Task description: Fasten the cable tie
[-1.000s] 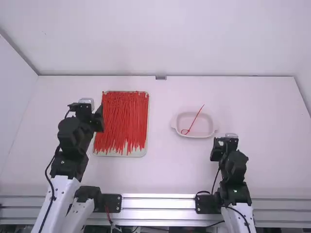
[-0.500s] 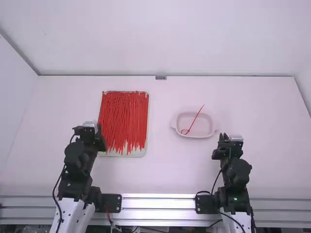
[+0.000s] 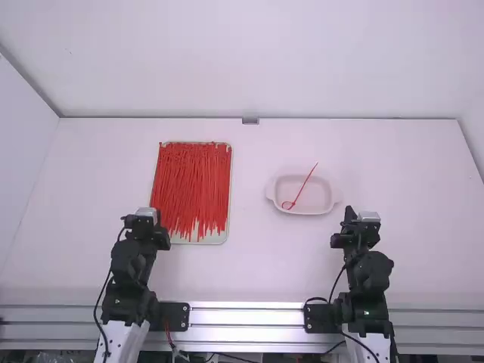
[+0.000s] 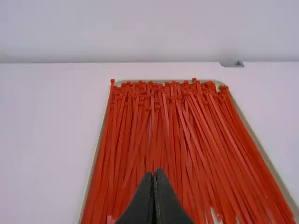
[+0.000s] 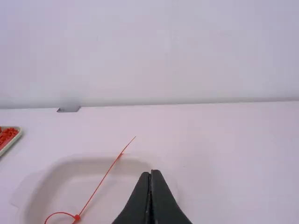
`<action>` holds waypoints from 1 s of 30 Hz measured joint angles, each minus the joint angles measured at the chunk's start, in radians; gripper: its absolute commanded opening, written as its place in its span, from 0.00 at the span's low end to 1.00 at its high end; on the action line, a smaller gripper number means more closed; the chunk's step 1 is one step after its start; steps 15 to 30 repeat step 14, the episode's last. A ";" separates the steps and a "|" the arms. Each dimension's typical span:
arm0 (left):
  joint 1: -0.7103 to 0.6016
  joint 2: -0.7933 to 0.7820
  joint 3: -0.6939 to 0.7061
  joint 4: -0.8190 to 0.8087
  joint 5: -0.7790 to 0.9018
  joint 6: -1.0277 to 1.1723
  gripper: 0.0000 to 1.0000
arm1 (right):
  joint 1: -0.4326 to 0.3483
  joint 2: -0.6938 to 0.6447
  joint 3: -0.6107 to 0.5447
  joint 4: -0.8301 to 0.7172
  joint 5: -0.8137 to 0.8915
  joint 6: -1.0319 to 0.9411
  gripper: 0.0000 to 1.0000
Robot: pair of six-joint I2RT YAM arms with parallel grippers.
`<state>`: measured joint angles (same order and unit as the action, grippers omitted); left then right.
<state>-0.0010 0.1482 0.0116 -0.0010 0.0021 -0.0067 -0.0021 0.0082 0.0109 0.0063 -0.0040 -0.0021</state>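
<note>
White bench (image 3: 393,166), plain white walls behind. Reference item: the shallow white dish (image 3: 271,193).

Finding one: a red cable tie (image 3: 300,187) lies in the dish. Its head end is closed into a small loop on the dish floor, and its tail runs out over the dish's far rim.

Finding two: a tray (image 3: 204,242) heaped with loose red ties (image 3: 193,189) sits well left of the dish.

Finding three: your left pincer (image 4: 154,173) is pressed fully together with nothing between its tips. It hangs well left of the dish and nearer the arm bases, above the tray's near end. Your right pincer (image 5: 151,173) is likewise pressed together and empty, just on the near side of the dish, pointing across it.

Assessment: the tie in the dish reads as fastened, so no step appears to be in hand. If you run another, part the left pincer's tips first, then single out one tie from the heap. The strands overlap, so expect several to lift together.
</note>
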 measured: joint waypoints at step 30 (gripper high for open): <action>0.000 -0.139 0.000 0.002 0.000 0.000 0.00 | 0.000 0.000 0.000 0.000 0.001 -0.003 0.00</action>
